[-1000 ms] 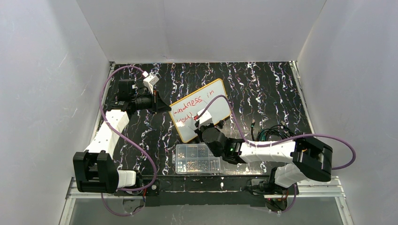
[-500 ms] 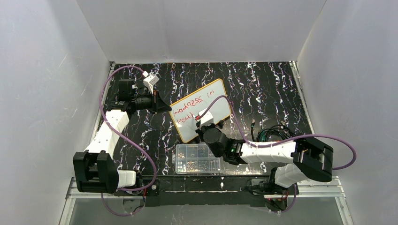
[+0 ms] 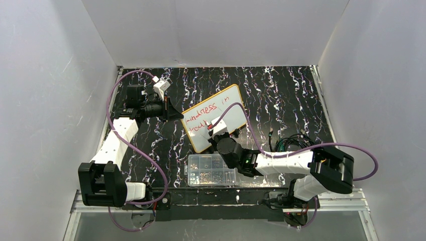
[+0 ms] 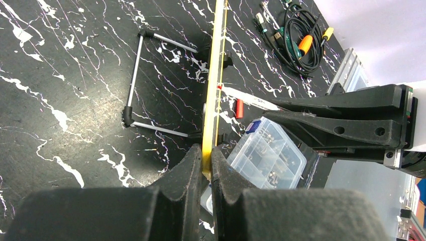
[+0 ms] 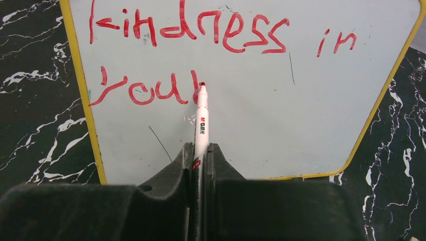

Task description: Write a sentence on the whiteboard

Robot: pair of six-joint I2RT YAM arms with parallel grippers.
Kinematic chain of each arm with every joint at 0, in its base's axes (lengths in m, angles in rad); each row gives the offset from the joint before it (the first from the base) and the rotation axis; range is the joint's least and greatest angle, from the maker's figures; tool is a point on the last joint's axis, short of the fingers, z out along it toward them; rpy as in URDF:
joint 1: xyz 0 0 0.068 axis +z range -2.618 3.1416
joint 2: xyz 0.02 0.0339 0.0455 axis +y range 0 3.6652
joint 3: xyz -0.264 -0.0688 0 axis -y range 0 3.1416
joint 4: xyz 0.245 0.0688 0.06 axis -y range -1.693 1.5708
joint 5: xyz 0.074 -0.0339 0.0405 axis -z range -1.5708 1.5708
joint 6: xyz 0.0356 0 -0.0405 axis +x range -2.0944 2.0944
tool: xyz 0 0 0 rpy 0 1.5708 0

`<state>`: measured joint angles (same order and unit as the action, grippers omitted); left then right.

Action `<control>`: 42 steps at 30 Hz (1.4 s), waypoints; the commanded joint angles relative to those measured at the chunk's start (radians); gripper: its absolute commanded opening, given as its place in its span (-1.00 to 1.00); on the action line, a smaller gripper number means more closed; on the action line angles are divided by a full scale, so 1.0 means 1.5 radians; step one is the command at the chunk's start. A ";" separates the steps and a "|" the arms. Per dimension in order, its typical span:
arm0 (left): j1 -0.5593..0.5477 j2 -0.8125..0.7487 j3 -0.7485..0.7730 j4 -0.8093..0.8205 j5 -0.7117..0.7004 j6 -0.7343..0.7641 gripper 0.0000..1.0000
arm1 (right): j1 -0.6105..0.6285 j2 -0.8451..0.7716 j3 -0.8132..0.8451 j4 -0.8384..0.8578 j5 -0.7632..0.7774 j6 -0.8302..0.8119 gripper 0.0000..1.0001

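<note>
The whiteboard (image 3: 226, 108) with its yellow rim lies tilted mid-table; it also fills the right wrist view (image 5: 281, 115). Red text (image 5: 191, 30) reads "kindness in", with "you" and one more stroke (image 5: 145, 90) below. My right gripper (image 5: 200, 150) is shut on a white marker (image 5: 201, 120) whose red tip sits at the top of that last stroke. My left gripper (image 4: 206, 160) is shut on the board's yellow edge (image 4: 215, 75), seen edge-on. In the top view the left gripper (image 3: 177, 115) is at the board's left edge and the right gripper (image 3: 217, 131) is over its lower part.
A clear plastic compartment box (image 3: 211, 169) with small parts sits near the front edge, below the board. A bundle of cables (image 3: 291, 142) lies at the right. A metal wire stand (image 4: 140, 80) and a red marker cap (image 4: 239, 108) lie near the board.
The right gripper has shifted slightly left and up along the second line with the marker. The left arm and the board have not moved.
</note>
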<state>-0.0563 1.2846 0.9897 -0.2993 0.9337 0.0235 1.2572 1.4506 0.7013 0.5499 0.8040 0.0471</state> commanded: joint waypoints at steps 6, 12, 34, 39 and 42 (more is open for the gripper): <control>-0.004 -0.028 -0.002 -0.001 0.029 -0.003 -1.00 | 0.000 0.007 0.023 0.033 0.041 -0.008 -0.97; -0.004 -0.029 -0.003 -0.001 0.028 -0.004 -1.00 | 0.000 0.011 0.023 0.027 0.053 -0.003 -0.97; -0.004 -0.031 -0.003 -0.001 0.028 -0.001 -1.00 | -0.001 -0.057 0.003 0.028 0.000 -0.007 -0.97; -0.005 -0.031 -0.004 -0.001 0.029 0.000 -1.00 | -0.005 -0.086 -0.005 0.013 -0.029 -0.006 -0.97; -0.005 -0.032 -0.005 -0.002 0.027 0.001 -1.00 | -0.019 -0.101 -0.013 -0.001 -0.049 -0.006 -0.97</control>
<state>-0.0563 1.2846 0.9897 -0.2993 0.9352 0.0235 1.2507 1.3460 0.7025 0.5472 0.7685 0.0456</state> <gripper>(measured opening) 0.070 0.163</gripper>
